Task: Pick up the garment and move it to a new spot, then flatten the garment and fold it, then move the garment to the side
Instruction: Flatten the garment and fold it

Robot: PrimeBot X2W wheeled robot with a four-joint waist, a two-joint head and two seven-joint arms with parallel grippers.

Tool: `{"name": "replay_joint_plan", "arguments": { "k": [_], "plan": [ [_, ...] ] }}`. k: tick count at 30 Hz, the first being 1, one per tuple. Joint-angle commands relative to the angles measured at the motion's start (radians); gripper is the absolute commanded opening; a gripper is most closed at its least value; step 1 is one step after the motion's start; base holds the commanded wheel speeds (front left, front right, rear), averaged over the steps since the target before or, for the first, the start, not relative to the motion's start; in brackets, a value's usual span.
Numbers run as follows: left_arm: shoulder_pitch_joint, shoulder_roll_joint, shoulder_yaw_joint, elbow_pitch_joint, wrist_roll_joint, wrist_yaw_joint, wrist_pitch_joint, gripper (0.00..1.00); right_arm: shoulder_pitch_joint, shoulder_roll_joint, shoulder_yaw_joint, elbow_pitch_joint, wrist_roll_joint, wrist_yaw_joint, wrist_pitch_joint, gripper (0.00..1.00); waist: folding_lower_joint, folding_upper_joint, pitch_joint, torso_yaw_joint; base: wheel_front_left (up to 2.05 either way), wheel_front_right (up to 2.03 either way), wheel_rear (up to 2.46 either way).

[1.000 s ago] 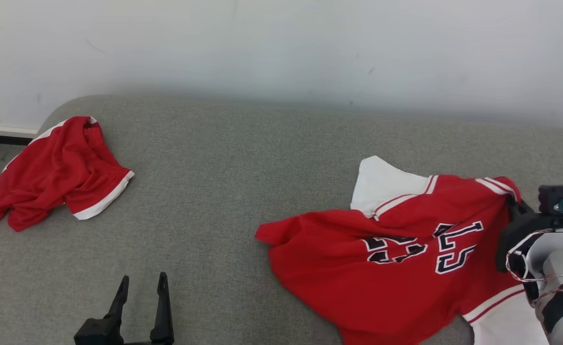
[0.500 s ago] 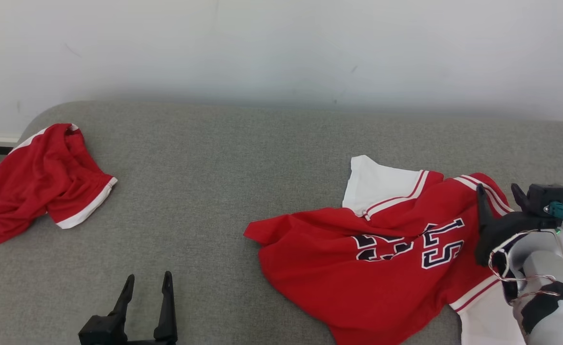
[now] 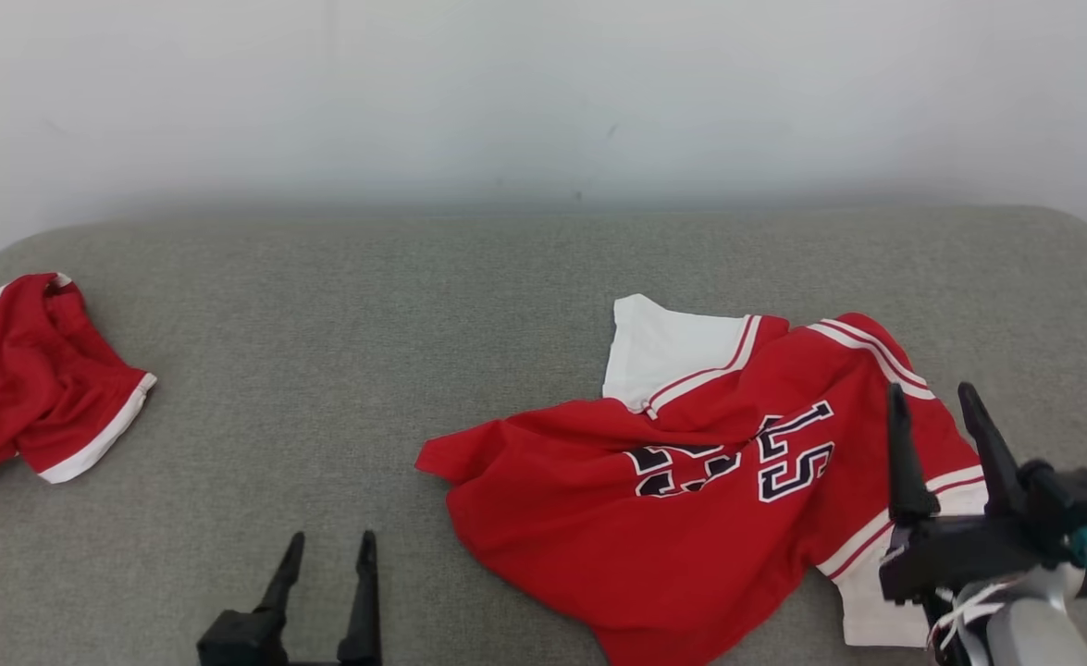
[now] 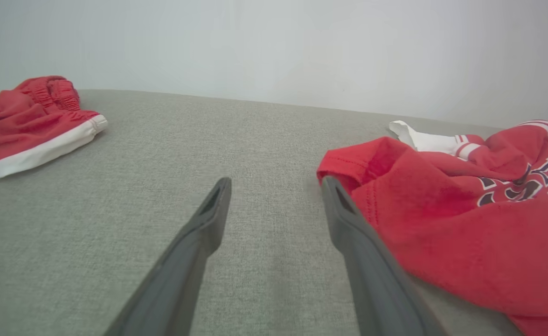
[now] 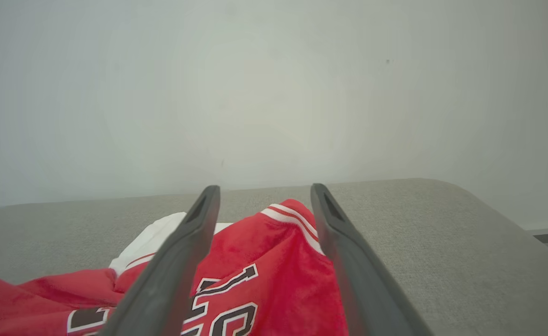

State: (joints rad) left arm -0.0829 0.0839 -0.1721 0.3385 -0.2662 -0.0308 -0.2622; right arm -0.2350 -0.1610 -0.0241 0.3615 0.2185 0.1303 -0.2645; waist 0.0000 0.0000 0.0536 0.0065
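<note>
Crumpled red jersey (image 3: 599,518), grey woven cushion (image 3: 367,351), L end effector (image 3: 331,538), R end effector (image 3: 930,393), both spread, empty

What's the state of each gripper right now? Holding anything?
Left gripper: open, holding nothing, fingers beside the red jersey at its left corner.
Right gripper: open, holding nothing, above the jersey's right side.

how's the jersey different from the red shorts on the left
The jersey carries dark letters and white sleeves; the shorts are plain red with white trim. The jersey lies spread out, the shorts bunched up. Both are red, resting on the grey cushion.
</note>
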Motion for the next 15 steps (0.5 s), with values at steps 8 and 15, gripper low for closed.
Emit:
{"name": "replay_joint_plan", "arguments": {
  "k": [8,15],
  "plan": [
    [-0.015,-0.021,-0.061,0.031,0.017,-0.019,-0.002,1.00,0.160,0.079,-0.029,-0.193,-0.041,0.001,-0.001,1.00,0.0000,0.0000,0.017,-0.036,0.00,0.00,0.00],
    [-0.047,-0.030,-0.185,0.140,-0.007,-0.054,0.061,1.00,0.187,0.103,-0.009,-0.199,-0.043,0.001,-0.002,1.00,0.0000,0.0000,0.024,-0.078,0.00,0.00,0.00]
  ]
}}
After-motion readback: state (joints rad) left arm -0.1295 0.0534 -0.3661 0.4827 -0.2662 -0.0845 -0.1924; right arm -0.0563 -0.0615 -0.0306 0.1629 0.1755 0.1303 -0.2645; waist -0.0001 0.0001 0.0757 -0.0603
